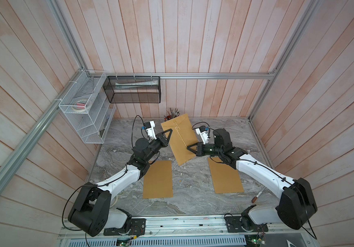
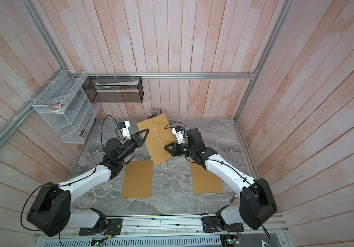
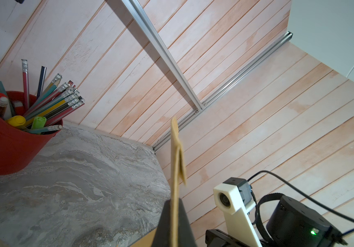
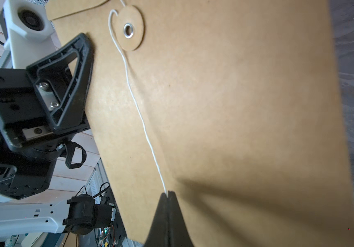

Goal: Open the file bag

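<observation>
**String unwinding on the file bag: fault conditions**

We are holding the kraft file bag [image 1: 181, 139] raised over the marble tabletop [image 1: 193, 198] between the two arms, with its flap [image 4: 75, 8] end towards the back wall. The left gripper [image 1: 170, 130] is clamping the bag's side edge near the flap, and the left wrist view is showing the card pinched between both fingers. The right gripper [image 4: 168, 195] is closed on the white string [image 4: 137, 107], which is running from the jaws up to the lower button disc [image 4: 130, 27] and hooking round it.

We are judging the string to be partly unwound and the flap not yet lifted.

Faults we are guarding against:

- **String slip.** Only the fingertips are gripping the thin cord, so a sharp tug could pull it free.
- **Tearing.** Pulling straight away instead of circling the disc would tighten the hook and could rip the disc or flap.
- **Bag pivot or drop.** Only one edge grip is carrying the bag, so string tension could twist it out.
- **Collision.** A swing towards the back wall could strike the red pencil cup [image 3: 7, 141].
</observation>
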`<state>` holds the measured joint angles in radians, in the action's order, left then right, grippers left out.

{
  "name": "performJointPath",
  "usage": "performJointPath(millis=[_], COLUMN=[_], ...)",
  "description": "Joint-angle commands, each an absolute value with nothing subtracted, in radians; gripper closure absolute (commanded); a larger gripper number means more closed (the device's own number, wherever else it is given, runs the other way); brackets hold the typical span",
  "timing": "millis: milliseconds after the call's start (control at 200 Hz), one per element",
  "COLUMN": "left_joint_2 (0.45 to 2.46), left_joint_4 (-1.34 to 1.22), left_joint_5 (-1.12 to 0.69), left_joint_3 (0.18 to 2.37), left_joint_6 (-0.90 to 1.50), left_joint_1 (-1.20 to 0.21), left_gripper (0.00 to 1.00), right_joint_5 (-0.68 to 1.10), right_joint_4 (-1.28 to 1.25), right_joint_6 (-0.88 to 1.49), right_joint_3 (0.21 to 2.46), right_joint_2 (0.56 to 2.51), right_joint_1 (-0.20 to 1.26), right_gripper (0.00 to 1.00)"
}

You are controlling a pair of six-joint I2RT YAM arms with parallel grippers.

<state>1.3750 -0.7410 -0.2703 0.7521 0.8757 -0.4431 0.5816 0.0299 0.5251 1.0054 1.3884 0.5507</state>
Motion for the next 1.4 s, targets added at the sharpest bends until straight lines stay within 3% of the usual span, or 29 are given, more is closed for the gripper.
performJointPath(millis=[0, 855, 1396], left_joint_2=[1.348, 1.309, 1.307], left_joint_4=[-0.76, -0.722, -0.68], left_joint_5=[-0.255, -0.262, -0.402], left_joint_3=[0.77, 0.742, 0.735], left_joint_6=[0.856, 0.838, 0.769], left_joint_1=[-0.436, -0.428, -0.426], left_gripper=[1.0, 1.0, 1.0], right_joint_5=[0.577, 0.566, 0.552], right_joint_4=[0.037, 0.109, 0.139], right_joint_6=[0.529, 0.477, 0.45], right_joint_3=[0.98, 0.936, 0.975], right_joint_2=[1.358, 1.302, 1.279], right_joint_1=[0.527, 0.377, 0.301], right_gripper=[1.0, 1.0, 1.0])
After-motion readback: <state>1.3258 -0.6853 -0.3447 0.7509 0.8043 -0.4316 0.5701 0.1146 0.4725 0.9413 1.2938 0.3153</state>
